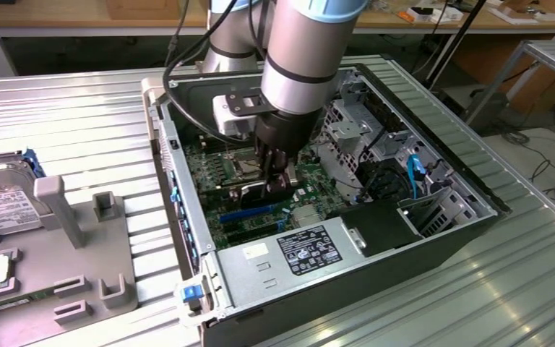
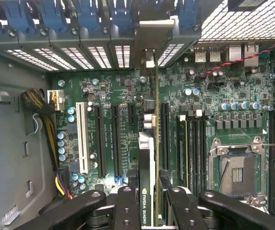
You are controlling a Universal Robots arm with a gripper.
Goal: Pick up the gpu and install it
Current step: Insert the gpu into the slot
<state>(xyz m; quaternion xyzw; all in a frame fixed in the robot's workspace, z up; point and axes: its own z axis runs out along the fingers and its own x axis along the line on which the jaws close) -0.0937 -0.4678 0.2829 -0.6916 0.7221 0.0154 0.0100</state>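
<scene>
Robot arm's fingers (image 2: pixel 126 208) are clamped narrow on the gpu (image 2: pixel 148 153) — thin green circuit card w/ black cooler & silver end bracket — held edge-on over green motherboard (image 2: pixel 103 91) slots inside open black PC case (image 1: pixel 374 289). Pickup done; full seating can't be confirmed.

The flat green gpu (image 2: pixel 146 191) card has a black cooler with white lettering along its edge and a silver metal end bracket (image 2: pixel 154 28). The jointed metal gripper (image 2: pixel 150 201) is matt black. The broad dark green motherboard (image 2: pixel 123 96) bears long black slots (image 2: pixel 100 141), one white slot (image 2: pixel 83 136) and pale blue-topped capacitors (image 2: pixel 233 105). Blue plastic clips (image 2: pixel 55 14) run in a row, and a yellow-and-black cable bundle (image 2: pixel 46 124) lies across the board from a twisted red-and-black wire (image 2: pixel 243 60). The silver power supply box (image 1: pixel 258 271) wears a black-and-white label (image 1: pixel 308 249). The metal table (image 1: pixel 509 289) is silver and ribbed in stripes.
</scene>
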